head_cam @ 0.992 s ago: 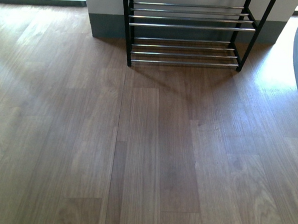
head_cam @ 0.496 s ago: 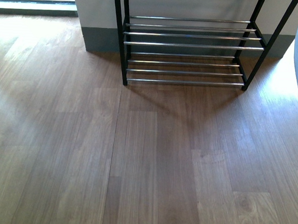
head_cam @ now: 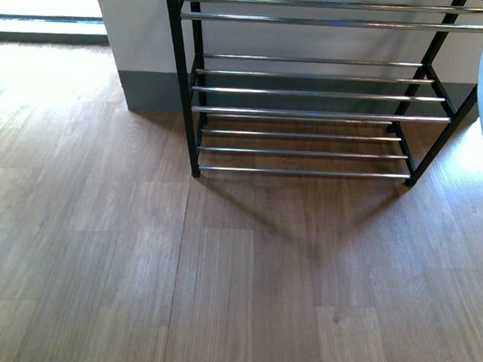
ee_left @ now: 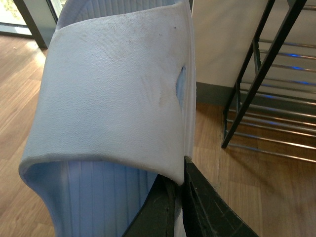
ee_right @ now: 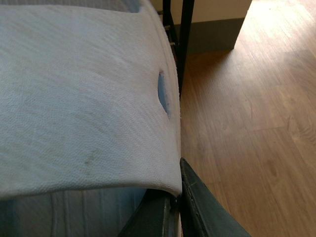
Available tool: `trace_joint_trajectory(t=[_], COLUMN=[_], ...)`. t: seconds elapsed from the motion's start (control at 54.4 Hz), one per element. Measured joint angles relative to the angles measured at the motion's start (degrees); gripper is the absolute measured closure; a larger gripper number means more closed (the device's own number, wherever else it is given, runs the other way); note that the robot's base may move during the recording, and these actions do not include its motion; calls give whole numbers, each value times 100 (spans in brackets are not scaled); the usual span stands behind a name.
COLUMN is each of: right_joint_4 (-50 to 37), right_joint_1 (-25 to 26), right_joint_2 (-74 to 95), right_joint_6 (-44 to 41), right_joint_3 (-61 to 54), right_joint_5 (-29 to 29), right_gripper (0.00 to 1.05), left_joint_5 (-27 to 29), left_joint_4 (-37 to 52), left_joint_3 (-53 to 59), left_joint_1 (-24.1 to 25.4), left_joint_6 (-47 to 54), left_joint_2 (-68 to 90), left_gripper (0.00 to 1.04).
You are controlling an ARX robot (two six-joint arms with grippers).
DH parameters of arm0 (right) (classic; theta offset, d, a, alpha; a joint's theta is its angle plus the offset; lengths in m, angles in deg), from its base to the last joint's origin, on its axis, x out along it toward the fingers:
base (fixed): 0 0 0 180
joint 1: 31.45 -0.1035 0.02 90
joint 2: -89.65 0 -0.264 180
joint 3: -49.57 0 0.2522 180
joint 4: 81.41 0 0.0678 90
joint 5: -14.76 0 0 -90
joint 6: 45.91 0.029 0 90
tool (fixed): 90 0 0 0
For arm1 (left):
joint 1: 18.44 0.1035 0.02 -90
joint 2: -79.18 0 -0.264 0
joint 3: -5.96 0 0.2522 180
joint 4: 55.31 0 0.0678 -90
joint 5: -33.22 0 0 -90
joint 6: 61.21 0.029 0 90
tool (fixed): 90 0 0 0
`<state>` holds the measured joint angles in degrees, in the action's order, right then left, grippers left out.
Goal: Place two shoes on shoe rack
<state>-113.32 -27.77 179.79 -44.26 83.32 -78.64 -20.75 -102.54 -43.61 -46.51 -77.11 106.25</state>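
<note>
Two slides were clamped, one in my left gripper (ee_left: pixel 178 197) and one in my right gripper (ee_right: pixel 175 207), jaws shut on the strap edges. Over that second the shoe rack (head_cam: pixel 310 112) had grown nearer in front, so placing looked close.

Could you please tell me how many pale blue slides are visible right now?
2. One slide is clamped in the left gripper; the other slide is clamped in the right gripper, its edge also showing in the front view. No sneakers are visible.

A black-framed shoe rack (head_cam: pixel 311 95) with chrome rods stands on the wood floor against the wall. Each claw holds one pale blue slide (ee_left: pixel 113 89), the other slide (ee_right: pixel 79 98) likewise raised.
</note>
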Motion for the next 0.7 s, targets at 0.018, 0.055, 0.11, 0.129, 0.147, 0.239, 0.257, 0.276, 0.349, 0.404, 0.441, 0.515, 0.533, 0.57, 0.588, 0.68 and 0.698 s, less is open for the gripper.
trace_joint_trajectory(t=[0.018, 0.055, 0.11, 0.129, 0.147, 0.239, 0.257, 0.276, 0.349, 0.404, 0.441, 0.515, 0.533, 0.57, 0.588, 0.68, 0.698], right_joint_4=[0, 0, 0, 0, 0, 0, 0, 0, 0, 0, 0, 0, 0, 0, 0, 0, 0], right_joint_1=[0, 0, 0, 0, 0, 0, 0, 0, 0, 0, 0, 0, 0, 0, 0, 0, 0], right_joint_2=[0, 0, 0, 0, 0, 2, 2, 2, 2, 2, 2, 2, 2, 2, 2, 2, 2], right_joint_6=[0, 0, 0, 0, 0, 0, 0, 0, 0, 0, 0, 0, 0, 0, 0, 0, 0], right_joint_3=[0, 0, 2, 4, 7, 7, 7, 7, 7, 7, 7, 7, 7, 7, 7, 7, 7], right_joint_5=[2, 2, 4, 7, 11, 0, 2, 2, 2, 2, 2, 4, 4, 2, 2, 2, 4], right_gripper=[103, 103, 103, 103, 103, 103, 103, 103, 103, 103, 103, 103, 103, 103, 103, 103, 103], left_joint_5=[2, 4, 4, 4, 0, 2, 2, 0, 0, 4, 7, 2, 2, 4, 4, 2, 2], left_joint_4=[0, 0, 2, 2, 2, 2, 2, 2, 2, 2, 2, 2, 2, 2, 2, 2, 2], left_joint_3=[0, 0, 0, 0, 0, 2, 2, 2, 2, 2, 2, 2, 2, 2, 2, 2, 2], left_joint_1=[0, 0, 0, 0, 0, 0, 0, 0, 0, 0, 0, 0, 0, 0, 0, 0, 0], left_joint_6=[0, -2, 0, 0, 0, -2, 0, 0, 0, 0, 0, 0, 0, 0, 0, 0, 0], left_joint_2=[0, 0, 2, 2, 2, 33, 33, 35, 33, 31, 31, 31, 31, 31, 31, 31, 31], left_gripper=[103, 103, 103, 103, 103, 103, 103, 103, 103, 103, 103, 103, 103, 103, 103, 103, 103])
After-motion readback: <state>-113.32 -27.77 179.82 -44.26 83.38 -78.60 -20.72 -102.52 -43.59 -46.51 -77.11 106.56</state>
